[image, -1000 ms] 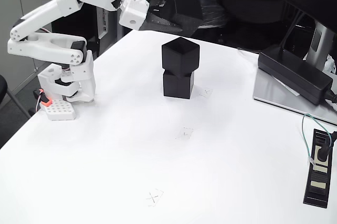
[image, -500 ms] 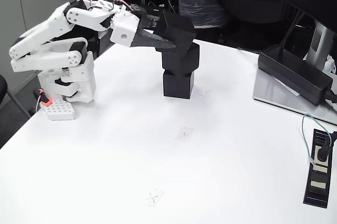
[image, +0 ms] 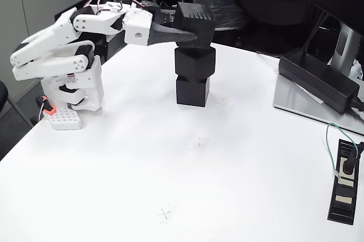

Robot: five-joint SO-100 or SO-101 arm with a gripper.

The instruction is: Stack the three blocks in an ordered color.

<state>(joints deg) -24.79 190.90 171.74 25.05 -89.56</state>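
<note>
Two blocks (image: 193, 77) stacked; gripper (image: 190, 36) clamps third block (image: 195, 23) atop stack, prob. touching; release pending.

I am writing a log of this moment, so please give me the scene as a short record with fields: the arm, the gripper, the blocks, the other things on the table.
arm: white, at the left of the fixed view, reaching right toward the stack
gripper: shut on the top block
top block: black cube, on or just above the middle block
middle block: black, turned slightly, on the bottom block
bottom block: black, on the white table
other things: black adapter box at the right; power strip near the right edge
</note>
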